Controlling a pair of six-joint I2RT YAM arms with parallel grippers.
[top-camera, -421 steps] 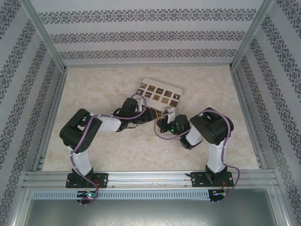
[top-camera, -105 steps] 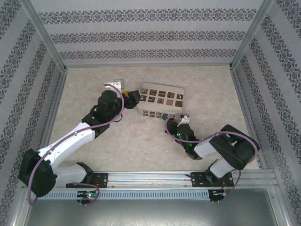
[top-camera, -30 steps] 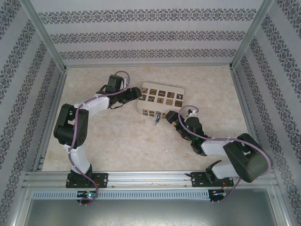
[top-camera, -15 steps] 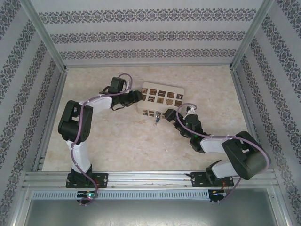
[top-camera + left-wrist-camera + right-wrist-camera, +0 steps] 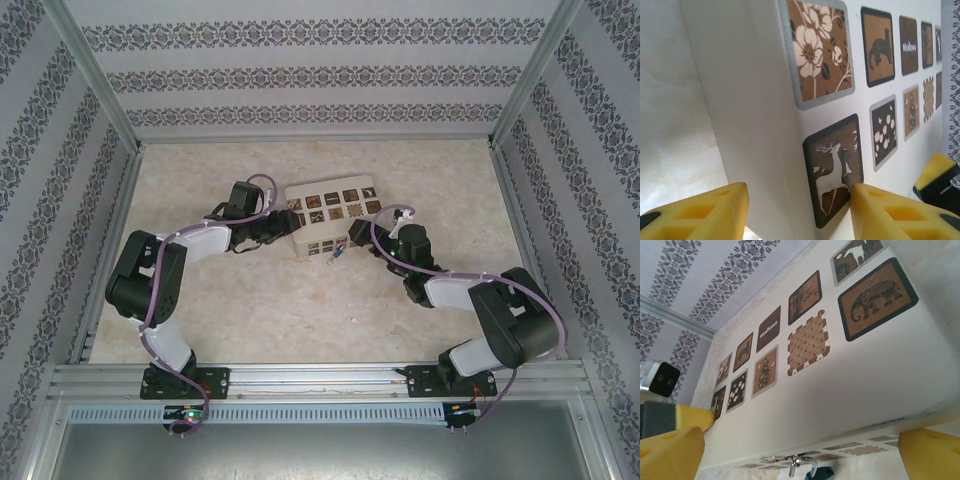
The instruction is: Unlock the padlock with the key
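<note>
**Step in hand: steadying the box for key access (my judgement)**

1. I am setting my left hand at the left end of the cream rectangular box with dark brown patterned squares. Its yellow fingers are spread about halfway and straddling the box's corner edge. I cannot tell whether the pads are touching the walls.
2. I am setting my right hand at the box's right end. It is spread much wider, with the box's near wall between its fingers, and it is pinching nothing.
3. The tiny blue-bodied padlock with the silvery shackle is hanging against the box's near wall, low down and much nearer my right hand than my left. Just beside it a thin metallic piece is dangling from a ring, and I am taking this to be the small key. It is too small to confirm.

**Doing it well**

- I am aiming to bring both hands in evenly, since a lopsided squeeze would likely swing the box across the pale marbled counter.
- I am keeping my right fingers off the padlock, because a knock could push it under the box.
- I am expecting one hand to brace the box alone, so the other can go for the key.
</note>
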